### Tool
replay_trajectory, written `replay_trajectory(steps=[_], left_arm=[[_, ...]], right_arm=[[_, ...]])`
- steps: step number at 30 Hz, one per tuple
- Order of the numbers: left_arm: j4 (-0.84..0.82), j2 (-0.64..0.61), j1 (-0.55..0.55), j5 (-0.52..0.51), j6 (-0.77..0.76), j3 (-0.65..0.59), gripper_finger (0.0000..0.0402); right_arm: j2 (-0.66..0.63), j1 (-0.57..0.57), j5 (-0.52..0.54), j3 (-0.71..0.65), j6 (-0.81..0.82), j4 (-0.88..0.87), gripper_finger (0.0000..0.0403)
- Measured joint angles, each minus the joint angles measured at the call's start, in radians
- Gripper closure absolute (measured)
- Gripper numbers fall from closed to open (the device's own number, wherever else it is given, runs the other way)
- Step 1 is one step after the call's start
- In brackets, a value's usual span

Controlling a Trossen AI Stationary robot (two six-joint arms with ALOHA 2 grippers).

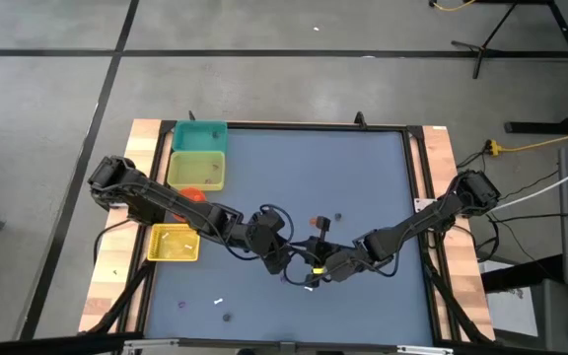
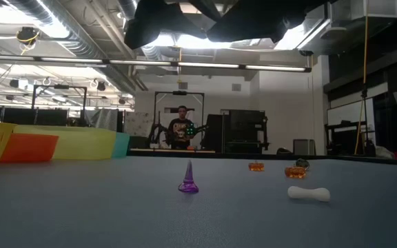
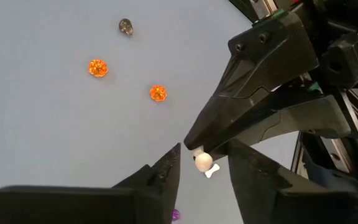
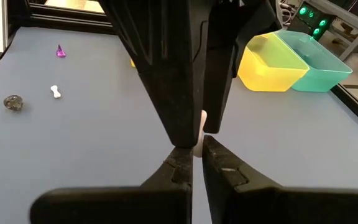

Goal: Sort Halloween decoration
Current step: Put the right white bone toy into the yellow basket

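Note:
My two grippers meet above the middle of the table. My right gripper (image 4: 196, 163) is shut on a thin white bone-shaped stick (image 3: 202, 162) of the Halloween decoration. My left gripper (image 3: 204, 177) is open, one finger on either side of the stick's knobbed end, with a gap showing on both sides. Two orange pumpkins (image 3: 97, 67) (image 3: 158, 93) and a dark skull (image 3: 125, 26) lie on the blue mat beyond. A purple cone (image 2: 188, 179) stands on its base and another white bone (image 2: 309, 194) lies flat below the grippers. My right gripper pinches the white stick between its two fingertips (image 3: 194, 144), coming from the table's right and slanting down. The stick's knobbed end (image 3: 202, 163) juts out past the tips. A short white length (image 4: 201, 122) shows just ahead of the fingers. The stick is clear of the mat.
Along the left side stand a teal bin (image 1: 200, 135), a yellow-green bin (image 1: 197, 170), a red bin (image 1: 193, 194) and a yellow bin (image 1: 174, 243) with white sticks inside. A white stick (image 1: 219, 299), a purple piece (image 1: 180, 305) and a dark piece (image 1: 227, 318) lie near the front left.

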Motion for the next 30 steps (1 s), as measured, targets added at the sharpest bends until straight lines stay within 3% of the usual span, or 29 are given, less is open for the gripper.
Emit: replay_trajectory(steps=[30], left_arm=[[-0.003,0.0,-0.001,0.007,0.001,0.0,0.0392]], right_arm=[[0.0,0.0,-0.004,0.0,0.0,-0.003,0.0388]])
